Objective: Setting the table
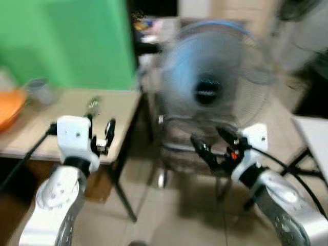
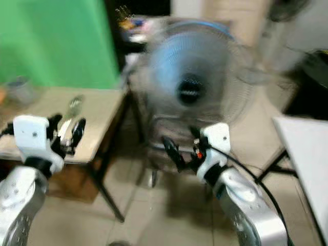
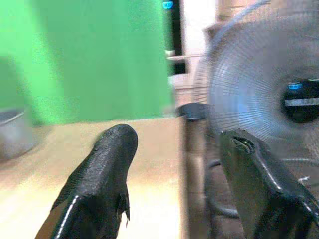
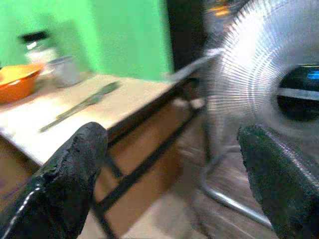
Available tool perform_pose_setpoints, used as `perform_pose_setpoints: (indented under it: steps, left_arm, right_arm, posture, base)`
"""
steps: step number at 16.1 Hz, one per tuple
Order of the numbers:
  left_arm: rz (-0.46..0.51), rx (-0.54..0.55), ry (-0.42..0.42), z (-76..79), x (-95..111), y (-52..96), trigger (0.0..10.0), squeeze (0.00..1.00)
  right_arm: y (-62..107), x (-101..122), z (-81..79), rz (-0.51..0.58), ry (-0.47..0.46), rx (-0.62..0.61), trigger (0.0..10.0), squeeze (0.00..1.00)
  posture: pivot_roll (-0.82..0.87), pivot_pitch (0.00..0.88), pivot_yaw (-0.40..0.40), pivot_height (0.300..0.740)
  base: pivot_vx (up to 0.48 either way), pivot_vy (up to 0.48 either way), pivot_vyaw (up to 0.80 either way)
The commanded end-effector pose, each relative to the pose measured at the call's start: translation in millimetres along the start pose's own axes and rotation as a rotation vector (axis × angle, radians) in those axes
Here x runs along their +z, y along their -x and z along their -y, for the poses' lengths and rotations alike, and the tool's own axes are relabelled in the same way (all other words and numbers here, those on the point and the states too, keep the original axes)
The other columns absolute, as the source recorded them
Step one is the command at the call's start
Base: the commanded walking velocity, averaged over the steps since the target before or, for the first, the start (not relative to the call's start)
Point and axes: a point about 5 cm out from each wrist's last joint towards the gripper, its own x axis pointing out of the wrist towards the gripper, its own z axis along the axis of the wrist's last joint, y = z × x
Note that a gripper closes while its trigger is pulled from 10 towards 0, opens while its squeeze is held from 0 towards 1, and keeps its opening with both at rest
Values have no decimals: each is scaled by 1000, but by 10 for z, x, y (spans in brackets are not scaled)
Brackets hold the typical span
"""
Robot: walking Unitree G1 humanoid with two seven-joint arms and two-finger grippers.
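Note:
A light wooden table [image 1: 61, 110] stands at the left against a green wall. On it lie an orange bowl [image 1: 10, 108], a metal cup [image 1: 42, 91] and a metal utensil [image 1: 93, 105]; the utensil [image 4: 82, 104] and the bowl [image 4: 17, 82] also appear in the right wrist view. My left gripper [image 1: 100, 134] hangs open over the table's near right corner, nothing between its fingers. My right gripper [image 1: 212, 146] is open in front of the fan, away from the table and holding nothing. The pictures are blurred.
A large standing fan [image 1: 207, 89] on a metal base fills the middle, close ahead. A white table edge [image 1: 313, 134] shows at the right. Tiled floor [image 1: 169, 215] lies below. Clutter sits on a dark shelf behind the fan.

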Motion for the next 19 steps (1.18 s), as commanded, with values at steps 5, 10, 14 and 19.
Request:
perform_pose_setpoints:
  steps: [5,10,14,19]
  left_arm:
    - [24,-16,-12,-3,29,-41,10000,0]
    - [8,-6,-34,-50,4,16,10000,0]
    - [-15,-24,-44,-46,-22,47,10000,0]
    - [-15,-51,-67,-31,5,52,10000,0]
  right_arm:
    - [-26,39,16,10,4,17,10000,1000]
    - [-85,-13,35,-14,9,-57,10000,1000]
    - [-78,-50,47,-36,-24,-89,10000,506]
    - [-107,-65,-3,-52,7,-53,10000,357]
  posture:
    - [38,0,26,740]
    - [60,0,18,740]
    - [64,0,37,740]
    - [77,0,33,740]
  base:
    - [0,0,800]
    - [291,0,289]
    - [315,0,0]
    - [316,0,0]
